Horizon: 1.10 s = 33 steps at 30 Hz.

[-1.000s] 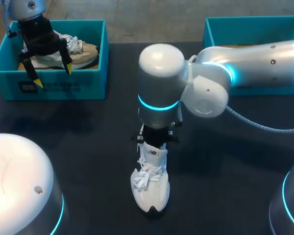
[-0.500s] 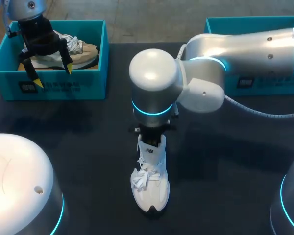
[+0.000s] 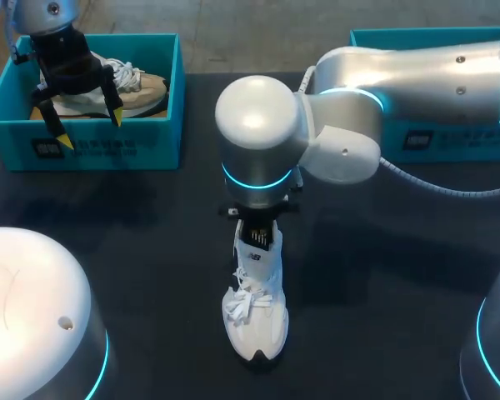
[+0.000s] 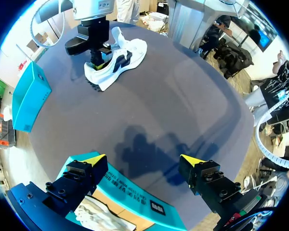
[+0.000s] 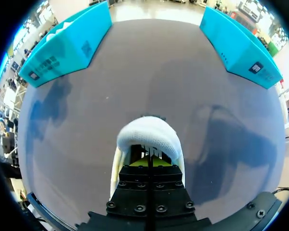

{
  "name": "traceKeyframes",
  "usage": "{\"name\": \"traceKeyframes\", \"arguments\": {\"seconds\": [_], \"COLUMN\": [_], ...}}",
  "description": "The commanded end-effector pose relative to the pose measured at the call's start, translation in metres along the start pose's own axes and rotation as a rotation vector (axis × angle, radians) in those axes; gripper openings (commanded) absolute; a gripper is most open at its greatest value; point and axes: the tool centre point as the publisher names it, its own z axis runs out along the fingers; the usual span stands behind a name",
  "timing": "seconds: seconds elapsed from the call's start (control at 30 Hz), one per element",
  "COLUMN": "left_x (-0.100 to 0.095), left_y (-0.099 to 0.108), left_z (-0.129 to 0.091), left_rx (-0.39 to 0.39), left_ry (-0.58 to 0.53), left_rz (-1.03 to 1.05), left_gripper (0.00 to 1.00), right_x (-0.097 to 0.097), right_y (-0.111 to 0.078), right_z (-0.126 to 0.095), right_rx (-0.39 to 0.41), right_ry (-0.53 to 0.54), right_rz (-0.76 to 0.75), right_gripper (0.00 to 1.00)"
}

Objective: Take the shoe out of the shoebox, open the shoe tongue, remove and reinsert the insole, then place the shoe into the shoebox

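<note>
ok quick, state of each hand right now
Left hand: open, empty, above the left box.
Right hand: closed, tips in the shoe; whether it holds anything cannot be told.

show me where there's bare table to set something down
Bare table between the left box and the white shoe, and right of it, before the right box. Crowded at the white shoe, under the right claw, and in the left box.

The jaws sit closed together, yellow tips down inside the opening of a white shoe [image 5: 147, 132] on the dark worktop [image 5: 149, 77]. Far ahead, two teal boxes [image 5: 67, 45] [image 5: 238, 45] stand well apart.
</note>
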Motion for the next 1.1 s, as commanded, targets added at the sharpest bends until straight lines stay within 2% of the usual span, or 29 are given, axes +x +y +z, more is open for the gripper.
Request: {"name": "traceKeyframes", "arguments": {"seconds": [0.03,0.53,0.73,1.1], "left_x": [0.000,0.000,0.000,0.000], "left_y": [0.000,0.000,0.000,0.000], "left_z": [0.000,0.000,0.000,0.000], "left_rx": [-0.003,-0.003,-0.003,-0.003], "left_ry": [0.002,0.002,0.002,0.002], "left_rz": [0.000,0.000,0.000,0.000], "left_gripper": [1.00,1.00,1.00,1.00], "right_x": [0.001,0.001,0.003,0.006], "right_y": [-0.003,0.015,0.025,0.025], "right_z": [-0.008,-0.021,-0.008,0.015], "right_rx": [-0.213,-0.257,-0.276,-0.307], "right_ry": [-0.008,-0.013,-0.009,0.010], "right_rz": [0.050,0.003,-0.012,-0.014], "right_gripper": [0.00,0.00,0.00,0.00]}}
